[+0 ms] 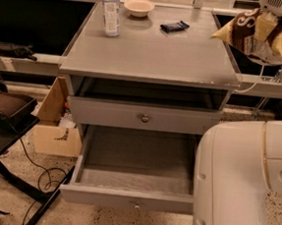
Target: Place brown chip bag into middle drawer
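Observation:
The brown chip bag (246,32), dark brown and yellow with white script, hangs in the air past the right rear corner of the grey cabinet top (151,51). My gripper (268,23) comes down from the top right and is shut on the bag's upper side. The middle drawer (136,200) is pulled out wide open below, its inside bare, with a small knob on its front. The same-looking grey drawer above it (144,118) is closed.
On the cabinet top stand a water bottle (110,10), a small bowl (139,7) and a flat black wrapped bar (174,26). My white body (243,182) fills the lower right. A cardboard box (56,122) and a black stand (5,117) are at the left.

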Controlling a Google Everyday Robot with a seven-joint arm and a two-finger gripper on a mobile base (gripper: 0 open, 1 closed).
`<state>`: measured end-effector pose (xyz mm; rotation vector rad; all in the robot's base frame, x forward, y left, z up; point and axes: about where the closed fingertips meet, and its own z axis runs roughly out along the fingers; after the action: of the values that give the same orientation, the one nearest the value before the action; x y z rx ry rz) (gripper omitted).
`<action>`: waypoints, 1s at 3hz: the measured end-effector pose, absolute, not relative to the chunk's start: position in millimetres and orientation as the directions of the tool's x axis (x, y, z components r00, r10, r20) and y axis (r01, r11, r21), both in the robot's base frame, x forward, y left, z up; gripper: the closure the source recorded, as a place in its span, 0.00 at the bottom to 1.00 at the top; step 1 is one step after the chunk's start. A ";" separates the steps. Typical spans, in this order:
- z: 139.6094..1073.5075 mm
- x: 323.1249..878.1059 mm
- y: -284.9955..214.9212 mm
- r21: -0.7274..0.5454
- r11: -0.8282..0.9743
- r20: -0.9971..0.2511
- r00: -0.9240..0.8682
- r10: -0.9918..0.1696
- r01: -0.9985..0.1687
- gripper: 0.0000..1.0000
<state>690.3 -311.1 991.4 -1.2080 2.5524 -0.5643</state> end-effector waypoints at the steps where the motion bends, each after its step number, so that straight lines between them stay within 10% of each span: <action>1: 967.0 679.3 -345.8 -0.416 0.510 0.111 -0.598 -0.794 -0.753 1.00; 3: 884.0 624.0 -450.7 -0.220 0.535 0.325 -0.578 -0.749 -0.816 1.00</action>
<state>624.0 -450.7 884.0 -1.5047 2.9161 -0.5881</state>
